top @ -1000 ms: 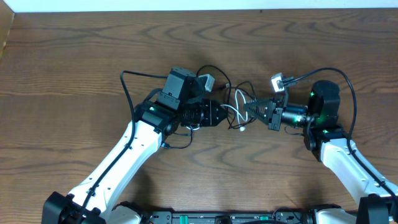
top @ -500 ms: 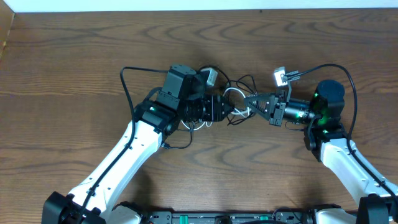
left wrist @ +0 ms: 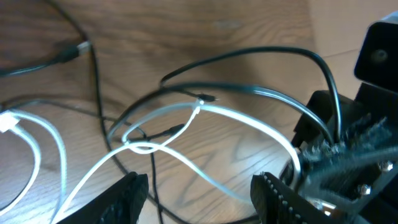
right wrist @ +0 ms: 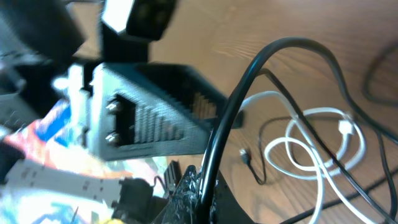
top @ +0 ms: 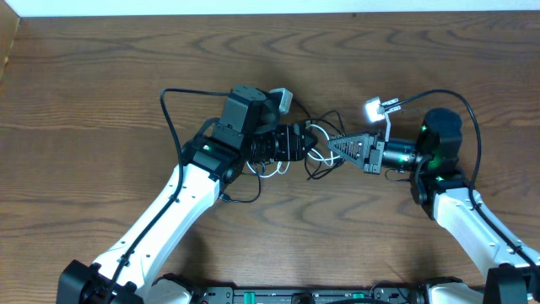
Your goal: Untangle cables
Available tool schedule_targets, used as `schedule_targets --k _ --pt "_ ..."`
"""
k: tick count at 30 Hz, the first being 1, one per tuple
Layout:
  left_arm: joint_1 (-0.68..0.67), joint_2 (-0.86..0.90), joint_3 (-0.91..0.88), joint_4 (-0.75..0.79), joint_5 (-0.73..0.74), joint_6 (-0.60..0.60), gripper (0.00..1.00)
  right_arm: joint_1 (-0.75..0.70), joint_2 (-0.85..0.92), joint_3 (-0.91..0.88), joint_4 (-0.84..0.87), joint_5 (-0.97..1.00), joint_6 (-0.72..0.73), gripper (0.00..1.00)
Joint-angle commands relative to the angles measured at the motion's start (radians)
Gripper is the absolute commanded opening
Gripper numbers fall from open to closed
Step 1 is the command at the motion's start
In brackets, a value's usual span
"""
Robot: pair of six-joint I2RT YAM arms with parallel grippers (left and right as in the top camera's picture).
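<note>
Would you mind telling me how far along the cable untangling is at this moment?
Done: nothing yet; the white cable and black cable lie looped across each other. In hand: the right gripper is shut on the black cable, while the left gripper stands open, gripping nothing. Left: pulling the two cables fully apart.

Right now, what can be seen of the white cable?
The white cable is a thin, glossy cord looping loosely over the wooden table between the left gripper and the right gripper. A white plug ends it. It crosses the black cable repeatedly. The left gripper's jaws are open around one strand, not gripping.
</note>
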Motion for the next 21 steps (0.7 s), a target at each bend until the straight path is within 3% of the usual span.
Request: schedule_targets --k 1,8,10,14,17,21 --pt "-0.002 0.007 0.002 -0.037 -0.068 0.003 0.59 0.001 -0.004 0.005 -0.052 0.087 -0.013 0.01" --pt "-0.002 0.023 0.002 -0.166 -0.230 0.014 0.62 0.001 -0.004 0.005 -0.089 0.114 -0.040 0.01" --pt "-0.002 0.043 0.002 -0.182 -0.229 0.004 0.64 0.001 -0.004 0.005 -0.098 0.133 -0.040 0.01" --pt "-0.002 0.096 0.002 -0.251 -0.206 -0.206 0.64 0.001 -0.004 0.005 -0.146 0.164 -0.040 0.01" --pt "-0.002 0.134 0.002 -0.258 -0.132 -0.289 0.64 0.001 -0.004 0.005 -0.185 0.193 -0.050 0.01" --pt "-0.002 0.173 0.002 -0.230 -0.119 -0.245 0.63 0.001 -0.004 0.005 -0.228 0.212 -0.067 0.01"
